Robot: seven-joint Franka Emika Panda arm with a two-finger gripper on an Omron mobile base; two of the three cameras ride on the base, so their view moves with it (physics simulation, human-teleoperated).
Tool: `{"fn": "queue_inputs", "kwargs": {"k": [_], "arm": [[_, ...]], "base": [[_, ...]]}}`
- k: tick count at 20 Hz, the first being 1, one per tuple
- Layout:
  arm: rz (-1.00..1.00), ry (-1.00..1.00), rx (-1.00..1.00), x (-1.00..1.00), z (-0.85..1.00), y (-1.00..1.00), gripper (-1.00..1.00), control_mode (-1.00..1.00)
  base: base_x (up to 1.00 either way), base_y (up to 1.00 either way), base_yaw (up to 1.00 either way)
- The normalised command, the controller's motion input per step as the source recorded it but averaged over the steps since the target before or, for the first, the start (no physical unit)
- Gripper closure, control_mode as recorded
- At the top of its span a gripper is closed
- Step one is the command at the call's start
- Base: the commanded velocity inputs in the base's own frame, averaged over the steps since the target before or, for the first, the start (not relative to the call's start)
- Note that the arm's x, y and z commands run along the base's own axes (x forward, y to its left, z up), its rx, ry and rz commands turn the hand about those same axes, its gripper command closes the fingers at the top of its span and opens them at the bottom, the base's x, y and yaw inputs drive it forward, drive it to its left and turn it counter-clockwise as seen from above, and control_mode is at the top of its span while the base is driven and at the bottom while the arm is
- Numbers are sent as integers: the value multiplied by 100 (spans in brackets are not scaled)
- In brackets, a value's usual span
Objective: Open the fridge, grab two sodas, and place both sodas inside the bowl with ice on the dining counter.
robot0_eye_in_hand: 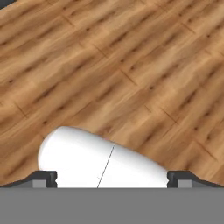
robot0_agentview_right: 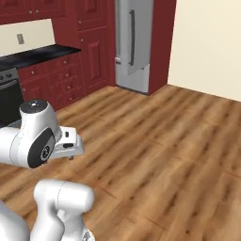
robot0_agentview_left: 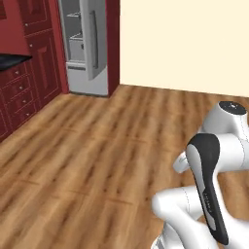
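The fridge point(robot0_agentview_left: 90, 44) stands far off at the back left, tall and light grey, set into dark red cabinetry. Its door with the long dark handle point(robot0_agentview_left: 94, 39) is swung open, and white-edged shelves and a pale drawer point(robot0_agentview_left: 75, 48) show inside. In the right base view the fridge point(robot0_agentview_right: 134, 42) is at the top centre. My gripper point(robot0_eye_in_hand: 111, 178) is open, its fingertips point(robot0_eye_in_hand: 43, 177) wide apart with nothing between them, and it looks down at bare wooden floor. My arm is folded close above the base, well away from the fridge. The sodas, the bowl with ice and the dining counter are out of view.
Dark red drawer cabinets point(robot0_agentview_left: 19, 92) under a black countertop point(robot0_agentview_right: 37, 54) line the left wall, with a dark oven front point(robot0_agentview_right: 7, 96) beside them. A cream wall point(robot0_agentview_left: 185, 44) runs to the right of the fridge. Wide wooden floor point(robot0_agentview_left: 97, 146) lies between me and the fridge.
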Motion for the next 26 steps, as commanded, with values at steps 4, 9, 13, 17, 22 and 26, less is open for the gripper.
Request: {"fn": "queue_inputs", "kwargs": {"k": [4,9,13,17,22,26], "arm": [[0,0,0,0,0,0,-100,100],[0,0,0,0,0,0,-100,100],[0,0,0,0,0,0,-100,100],[0,0,0,0,0,0,-100,100],[0,0,0,0,0,0,-100,100],[0,0,0,0,0,0,-100,100]], "base": [[100,63,1],[100,56,0],[100,46,0],[100,42,0],[100,25,0],[100,9,0]]}}
